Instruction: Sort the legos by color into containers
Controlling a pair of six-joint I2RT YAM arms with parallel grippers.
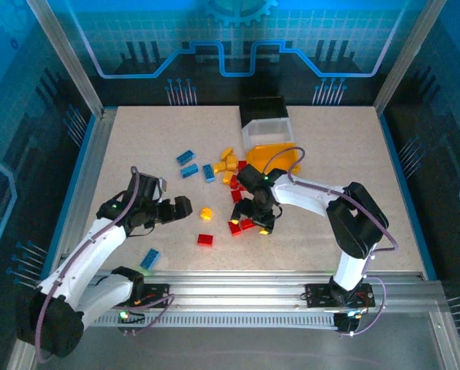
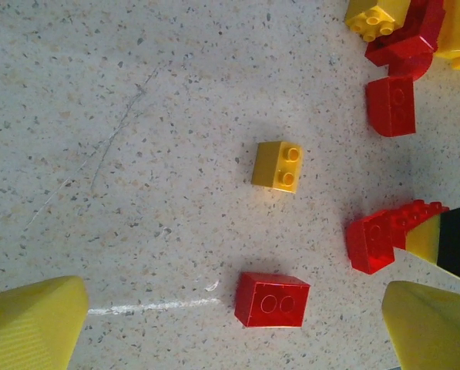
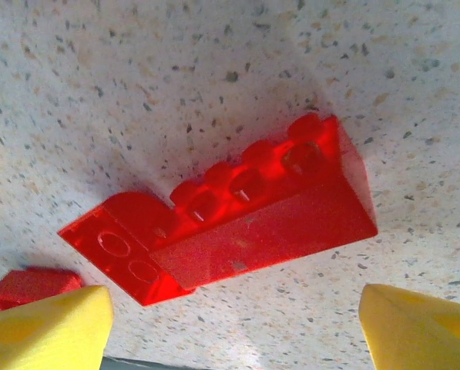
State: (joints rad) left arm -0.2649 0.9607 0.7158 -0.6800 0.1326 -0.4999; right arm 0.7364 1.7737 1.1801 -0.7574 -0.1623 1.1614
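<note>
On the speckled tabletop (image 1: 137, 154), a black plastic bin (image 1: 262, 110), a see-through white bin (image 1: 266, 132) and a yellow bin (image 1: 280, 158) sit far back. The right pincer (image 3: 233, 297) hangs wide apart over a long red plastic brick (image 3: 268, 216) near the middle. It should turn first, then drop straight and squeeze the long sides. A short red brick (image 3: 125, 247) lies right against it and might snag. The left pincer (image 2: 233, 291) is spread wide, holding nothing.

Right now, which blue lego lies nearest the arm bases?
The lone blue lego at near left, by itself; the other three blue legos lie together farther back.
</note>
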